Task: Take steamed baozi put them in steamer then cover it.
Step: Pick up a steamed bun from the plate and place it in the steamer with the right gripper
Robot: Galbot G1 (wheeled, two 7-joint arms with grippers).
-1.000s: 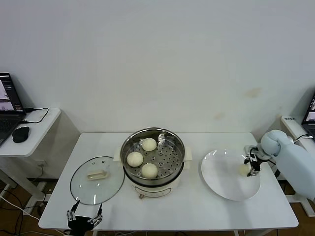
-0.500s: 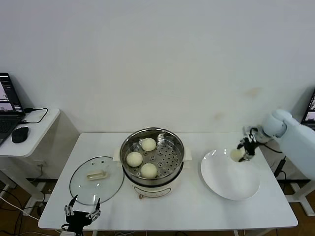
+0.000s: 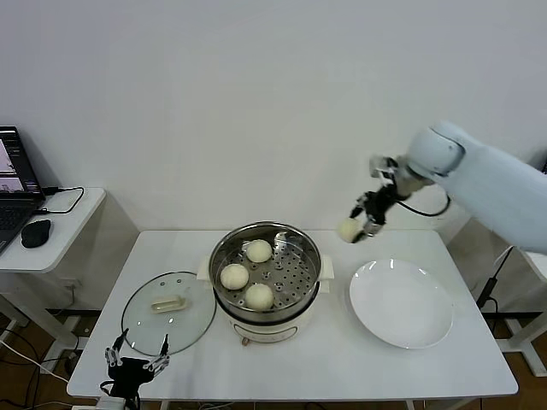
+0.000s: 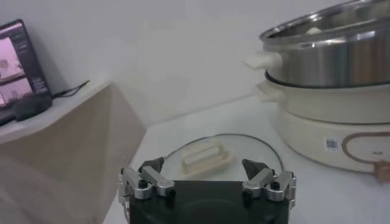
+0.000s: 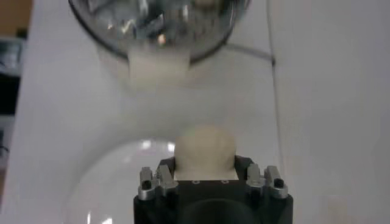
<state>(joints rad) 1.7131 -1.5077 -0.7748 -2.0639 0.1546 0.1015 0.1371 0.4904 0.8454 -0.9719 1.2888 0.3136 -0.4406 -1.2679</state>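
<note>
Since a second ago the right arm has lifted away from the white plate (image 3: 402,304), where it was low over the far edge, and now reaches up and across toward the steamer (image 3: 266,278). Its right gripper (image 3: 359,224) hangs in the air above the table (image 3: 342,367), just off the steamer's right handle and above rim height, with its jaws closed around one baozi (image 3: 348,230) (the right wrist view shows the bun (image 5: 204,148) seated between the fingers (image 5: 155,181)).

Steamed baozi, counted: four. Three lie on the perforated tray inside the steamer, and the fourth is the one being carried.

One cover (image 3: 167,312) lies flat on the table to the left of the steamer, handle up, close beside the steamer's base. One plate sits to the right of the steamer.

At the table's front edge, left of the steamer and just before the cover, the left gripper (image 3: 135,368) waits with its fingers (image 4: 145,183) spread wide apart, holding nothing.
</note>
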